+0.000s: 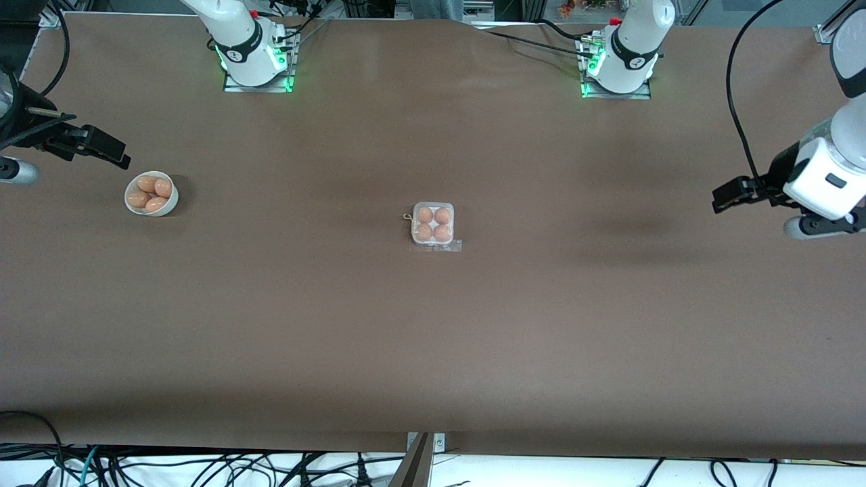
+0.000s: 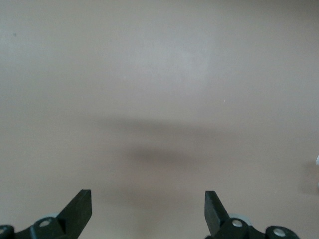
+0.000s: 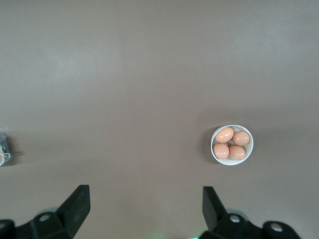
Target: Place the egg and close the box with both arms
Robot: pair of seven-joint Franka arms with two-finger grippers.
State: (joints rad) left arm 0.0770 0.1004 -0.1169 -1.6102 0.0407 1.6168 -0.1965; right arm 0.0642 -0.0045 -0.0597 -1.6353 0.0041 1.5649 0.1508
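Box [image 1: 434,226] sits mid-table w/ 4 eggs [image 1: 433,224] in it, lid looks shut, so prob done. Bowl [image 1: 151,194] of spares at its 9 o'clock. Right gripper [image 3: 144,209] hangs near the bowl, left gripper [image 2: 148,209] over bare table [image 1: 433,352], both wide open, empty, left still moving.

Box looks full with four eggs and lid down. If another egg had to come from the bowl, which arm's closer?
Right. The right gripper hangs open beside the bowl at its end of the table; its wrist view shows the bowl's eggs. The left gripper, open, is moving at the left arm's end, the box between.
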